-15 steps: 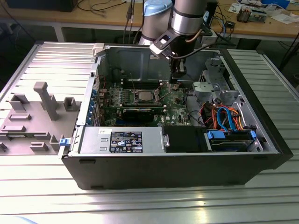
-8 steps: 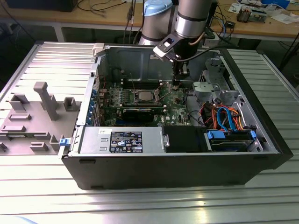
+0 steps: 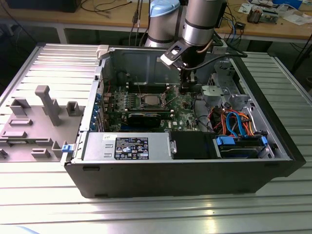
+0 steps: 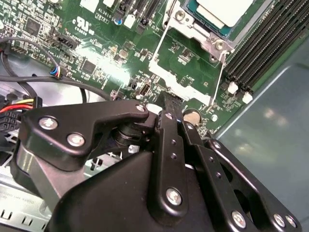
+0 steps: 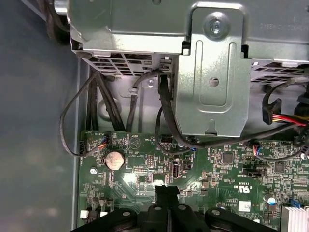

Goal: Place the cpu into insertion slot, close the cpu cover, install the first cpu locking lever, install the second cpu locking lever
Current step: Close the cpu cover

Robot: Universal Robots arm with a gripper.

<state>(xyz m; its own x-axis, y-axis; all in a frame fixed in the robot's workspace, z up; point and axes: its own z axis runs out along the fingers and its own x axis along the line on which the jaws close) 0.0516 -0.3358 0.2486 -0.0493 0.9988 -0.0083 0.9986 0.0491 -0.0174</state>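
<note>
One gripper (image 5: 166, 189), fingers (image 5: 161, 194) pressed together, gripping nothing we can see, tips low over green motherboard (image 5: 145, 170), near silver-topped cpu (image 4: 223, 8).

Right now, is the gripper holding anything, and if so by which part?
Nothing is held. The gripper is shut with nothing between its fingertips, over the motherboard; the cpu lies apart from it.

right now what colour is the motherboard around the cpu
Green; the motherboard shows best in the second wrist view.
</note>
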